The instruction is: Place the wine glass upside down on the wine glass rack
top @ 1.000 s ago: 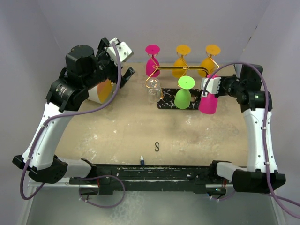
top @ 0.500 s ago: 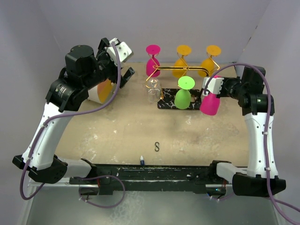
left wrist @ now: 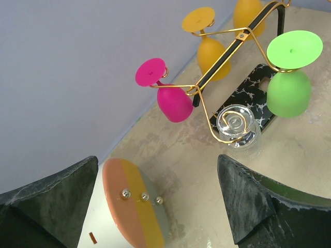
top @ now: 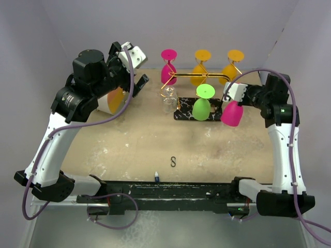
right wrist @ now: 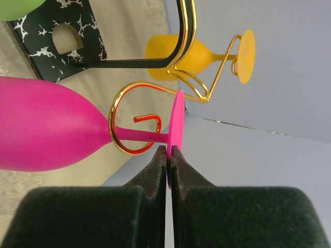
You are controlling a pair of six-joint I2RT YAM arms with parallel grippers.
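Pinching the pink wine glass [right wrist: 46, 126] by its thin foot, our right gripper [right wrist: 168, 150] holds the stem inside a gold curl of the wine glass rack [right wrist: 93, 31]; we fear the tilted glass may slip off and drop; our left gripper [left wrist: 159, 159] hangs wide open and empty, far off.

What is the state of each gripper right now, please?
Left gripper: open, holding nothing.
Right gripper: closed, fingers pinching the foot of the pink wine glass.
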